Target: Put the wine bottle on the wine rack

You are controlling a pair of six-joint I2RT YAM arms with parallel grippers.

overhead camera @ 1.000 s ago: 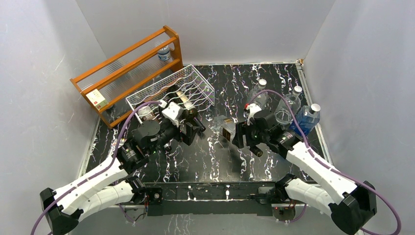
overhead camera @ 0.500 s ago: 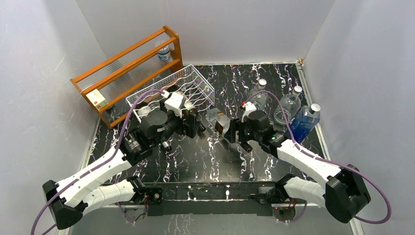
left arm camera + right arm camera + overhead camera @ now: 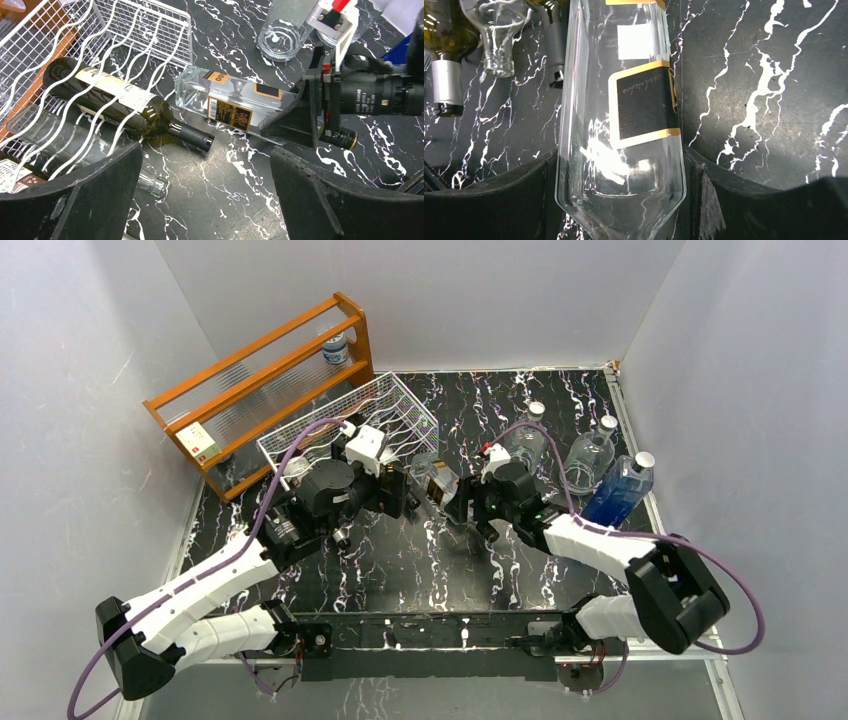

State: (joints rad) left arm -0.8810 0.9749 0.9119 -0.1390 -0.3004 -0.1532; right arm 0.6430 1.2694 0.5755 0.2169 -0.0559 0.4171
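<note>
The top camera looks down over the whole tabletop (image 3: pixel 420 560) from its near edge. Both wrist cameras sit close and low, facing each other — both catch the clear bottle (image 3: pixel 230 102).

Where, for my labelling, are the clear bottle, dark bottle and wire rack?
clear bottle (image 3: pixel 230 111): left wrist view, black label.
dark bottle (image 3: pixel 112 90): left wrist view, pale label.
wire rack (image 3: pixel 190 37): left wrist view, corner post.

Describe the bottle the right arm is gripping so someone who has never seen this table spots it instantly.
Find the white wire wine rack at the back left. Just off its near right corner, the right end effector grips a clear bottle. Unlike the round dark green bottle in the rack, it is flat-sided colourless glass with black, orange-edged labels.
</note>
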